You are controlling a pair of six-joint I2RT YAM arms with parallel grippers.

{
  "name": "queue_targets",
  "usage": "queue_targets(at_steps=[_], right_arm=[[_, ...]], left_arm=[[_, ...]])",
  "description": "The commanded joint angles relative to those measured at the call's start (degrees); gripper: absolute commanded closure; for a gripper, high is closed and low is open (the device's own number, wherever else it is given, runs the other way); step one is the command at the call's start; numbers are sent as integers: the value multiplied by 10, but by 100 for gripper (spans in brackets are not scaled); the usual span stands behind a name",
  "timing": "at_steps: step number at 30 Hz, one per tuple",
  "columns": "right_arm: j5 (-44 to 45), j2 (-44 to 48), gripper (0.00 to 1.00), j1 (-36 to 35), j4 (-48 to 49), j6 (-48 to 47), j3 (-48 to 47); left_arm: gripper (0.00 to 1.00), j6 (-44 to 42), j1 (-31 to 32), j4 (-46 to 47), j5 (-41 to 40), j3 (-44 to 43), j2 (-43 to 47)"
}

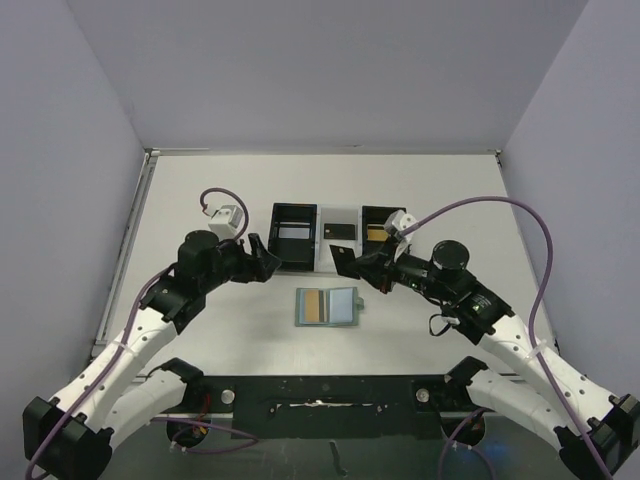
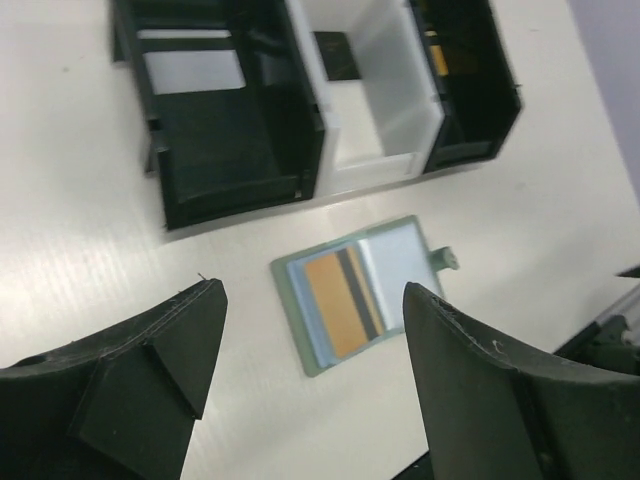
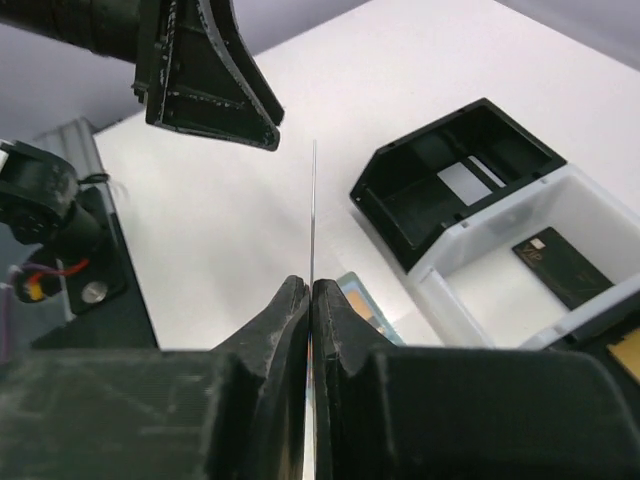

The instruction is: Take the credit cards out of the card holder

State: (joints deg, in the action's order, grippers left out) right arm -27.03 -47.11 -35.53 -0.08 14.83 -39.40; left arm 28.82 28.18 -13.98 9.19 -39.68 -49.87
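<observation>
The card holder lies open on the table between the arms, a gold-orange credit card with a dark stripe in its left pocket. The left wrist view shows the card holder and that card below my left gripper, which hangs open and empty. My right gripper is shut on a thin black card. It hovers just right of the left gripper, above the holder's far side.
Behind the holder stand a black box holding a pale card, a white box holding a black card, and another black box with a gold card.
</observation>
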Motion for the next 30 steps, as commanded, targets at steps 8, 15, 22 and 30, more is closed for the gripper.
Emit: queue_targets(at_steps=[8,15,22,30], right_arm=[[190,-61,100,-33,-107,-198,-63],[239,-136,100,-32,-96,-255,-96],[226,-266,100,-33,-121,-343,-184],[235,-358,100,-22,-104,-406,-254]], left_arm=[[28,-34,-178,-14,-34,9,-13],[27,-42,-186,5,-83,18,20],[27,-51,-187,7,-89,29,39],[27,-47,-189,10,-78,32,35]])
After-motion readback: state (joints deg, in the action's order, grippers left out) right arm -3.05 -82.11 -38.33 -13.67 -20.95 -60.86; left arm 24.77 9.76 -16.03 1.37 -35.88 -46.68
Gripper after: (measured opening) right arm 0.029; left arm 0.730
